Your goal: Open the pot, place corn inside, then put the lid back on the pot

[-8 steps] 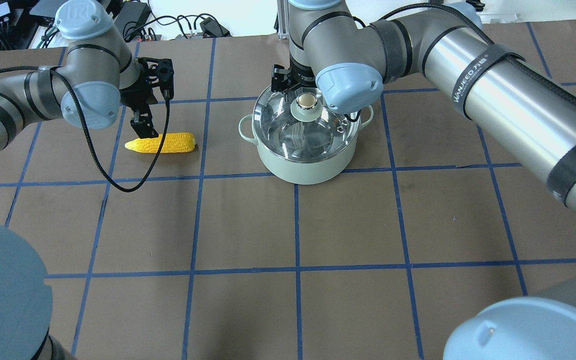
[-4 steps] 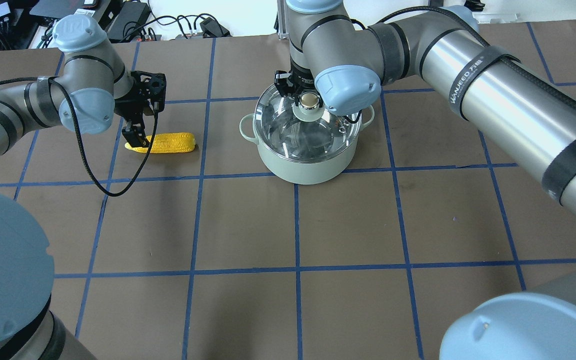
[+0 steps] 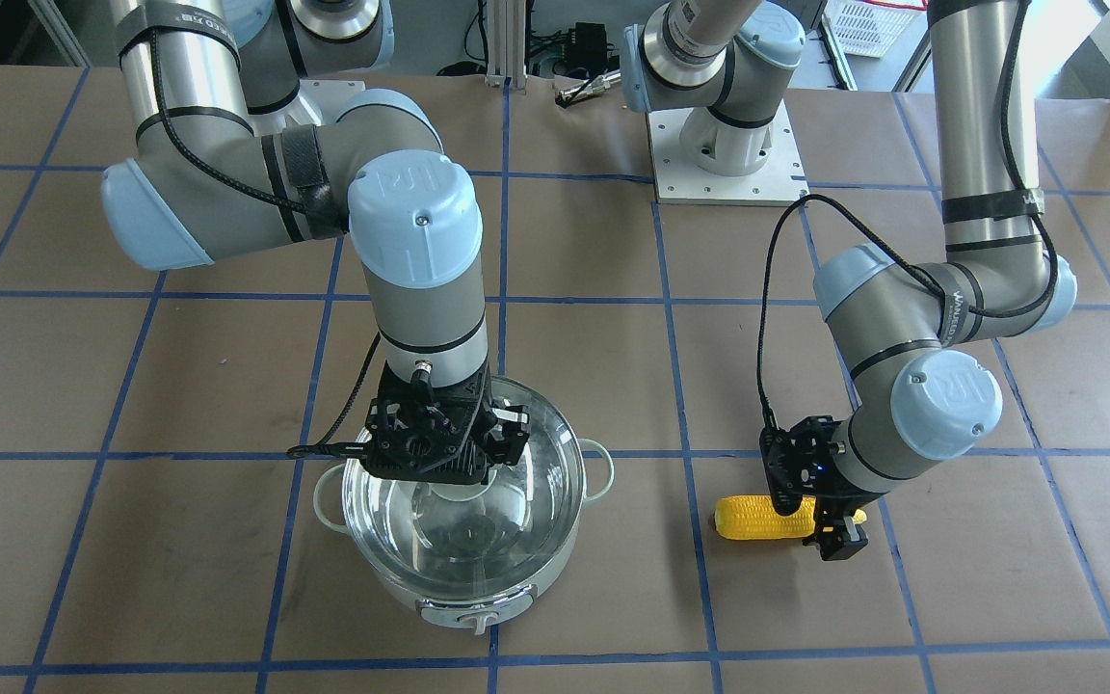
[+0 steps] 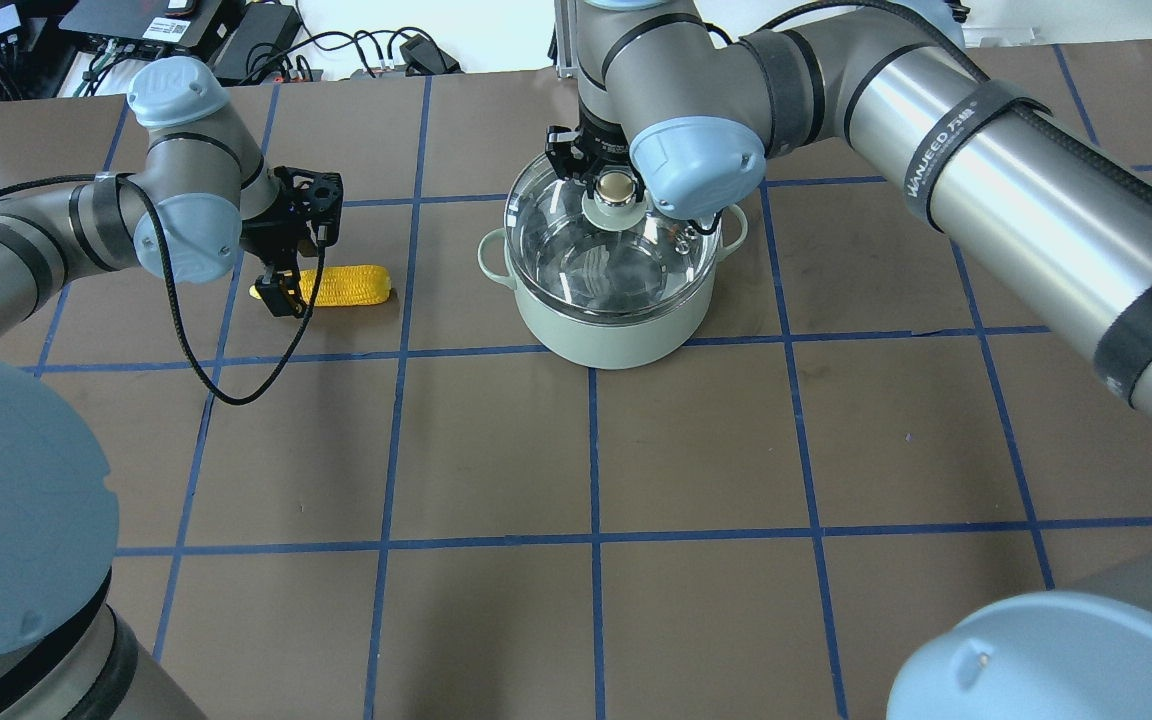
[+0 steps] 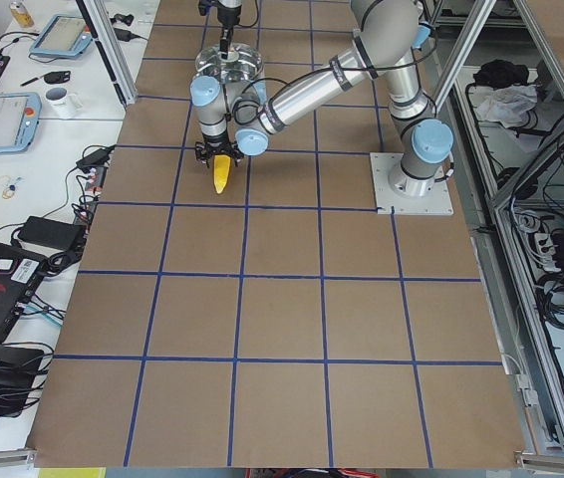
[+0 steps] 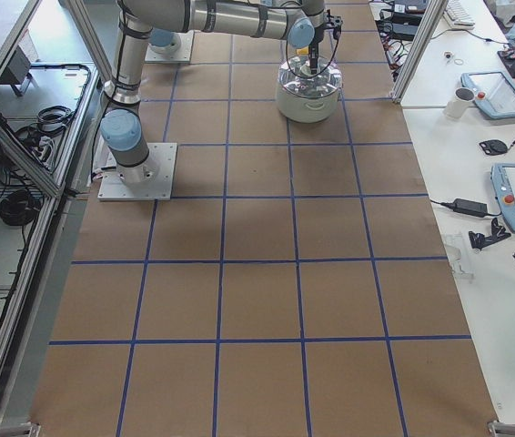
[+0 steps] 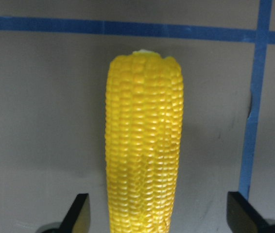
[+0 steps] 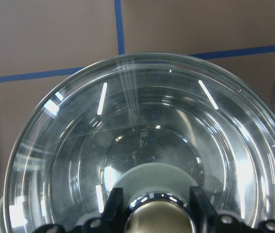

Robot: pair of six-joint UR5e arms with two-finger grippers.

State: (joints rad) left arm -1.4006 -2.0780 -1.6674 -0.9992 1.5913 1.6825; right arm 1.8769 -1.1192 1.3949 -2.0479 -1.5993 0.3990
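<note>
The yellow corn (image 4: 351,285) lies flat on the table, left of the pot, and also shows in the front view (image 3: 757,518). My left gripper (image 4: 281,290) is open and low over its tapered end. In the left wrist view the corn (image 7: 145,145) runs between the two fingers (image 7: 77,216) with a gap on each side. The mint-green pot (image 4: 616,330) stands at centre back. The glass lid (image 4: 576,250) sits over it. My right gripper (image 4: 616,187) is shut on the lid's beige knob, as the right wrist view (image 8: 159,216) shows.
The table is brown paper with a blue tape grid. A black cable loop (image 4: 226,390) rises from the left wrist to the arm above. Cables and boxes (image 4: 266,40) lie beyond the far edge. The right arm's base plate (image 3: 724,154) is in front of the pot, to the right.
My left gripper came down and over the corn's tapered end. My right gripper closed on the lid's knob; the lid's far rim now shows slightly higher.
</note>
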